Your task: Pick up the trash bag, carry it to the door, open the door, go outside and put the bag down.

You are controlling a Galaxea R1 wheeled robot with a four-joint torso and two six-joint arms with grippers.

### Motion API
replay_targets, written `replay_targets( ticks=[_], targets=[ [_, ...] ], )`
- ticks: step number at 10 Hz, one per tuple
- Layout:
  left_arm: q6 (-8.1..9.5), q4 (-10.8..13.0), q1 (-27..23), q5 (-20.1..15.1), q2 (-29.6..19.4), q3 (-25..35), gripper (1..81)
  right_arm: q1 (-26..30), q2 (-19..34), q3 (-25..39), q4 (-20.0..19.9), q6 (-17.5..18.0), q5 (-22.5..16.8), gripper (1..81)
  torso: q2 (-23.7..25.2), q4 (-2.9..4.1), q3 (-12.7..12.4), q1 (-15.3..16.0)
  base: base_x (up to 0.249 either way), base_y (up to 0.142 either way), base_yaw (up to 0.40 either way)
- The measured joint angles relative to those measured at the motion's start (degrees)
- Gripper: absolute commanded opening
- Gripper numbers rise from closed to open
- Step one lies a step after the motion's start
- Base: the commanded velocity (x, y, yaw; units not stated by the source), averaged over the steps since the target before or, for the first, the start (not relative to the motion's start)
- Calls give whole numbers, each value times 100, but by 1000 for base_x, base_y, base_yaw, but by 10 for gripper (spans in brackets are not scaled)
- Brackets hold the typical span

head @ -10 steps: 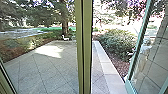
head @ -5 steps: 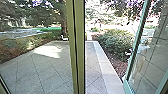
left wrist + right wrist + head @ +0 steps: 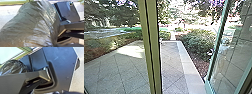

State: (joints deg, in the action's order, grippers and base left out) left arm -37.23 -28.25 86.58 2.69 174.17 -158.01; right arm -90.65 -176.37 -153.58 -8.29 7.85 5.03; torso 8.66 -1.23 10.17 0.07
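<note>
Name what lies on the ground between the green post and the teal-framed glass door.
In the head view, from post to door: paving, a pale border, then a brown bed with a bush.

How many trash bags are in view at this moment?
1. The trash bag bulges beside the robot's jointed bar in the left wrist view; the right wrist view shows apparently the same bag, partly covered. Others could be hidden.

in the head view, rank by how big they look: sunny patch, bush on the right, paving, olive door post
1. Paving
2. Bush and olive door post: too alike in area to rank, one broad, one tall and narrow
3. Sunny patch
</note>
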Motion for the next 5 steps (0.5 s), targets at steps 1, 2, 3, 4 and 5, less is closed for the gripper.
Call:
replay_targets(
  ticks=[1, 2, 3, 4, 5],
  targets=[
    [0, 0, 0, -2, -7, 0, 10, 0, -11, 0, -2, 6, -2, 811, 0, 2, 0, 0, 0, -128, 0],
    [0, 0, 2, -2, -21, 0, 10, 0, -22, 0, 0, 9, -2, 811, 0, 2, 0, 0, 0, -131, 0],
    [0, 0, 0, -2, -21, -1, 10, 0, -12, 0, 5, 5, -5, 811, 0, 2, 0, 0, 0, -132, 0],
    [0, 0, 0, -2, -21, 0, 10, 0, -15, 0, 5, 5, -5, 811, 0, 2, 0, 0, 0, -131, 0],
    [0, 0, 0, -2, -18, 0, 10, 0, -17, 0, 2, 5, -5, 811, 0, 2, 0, 0, 0, -131, 0]
  ],
)
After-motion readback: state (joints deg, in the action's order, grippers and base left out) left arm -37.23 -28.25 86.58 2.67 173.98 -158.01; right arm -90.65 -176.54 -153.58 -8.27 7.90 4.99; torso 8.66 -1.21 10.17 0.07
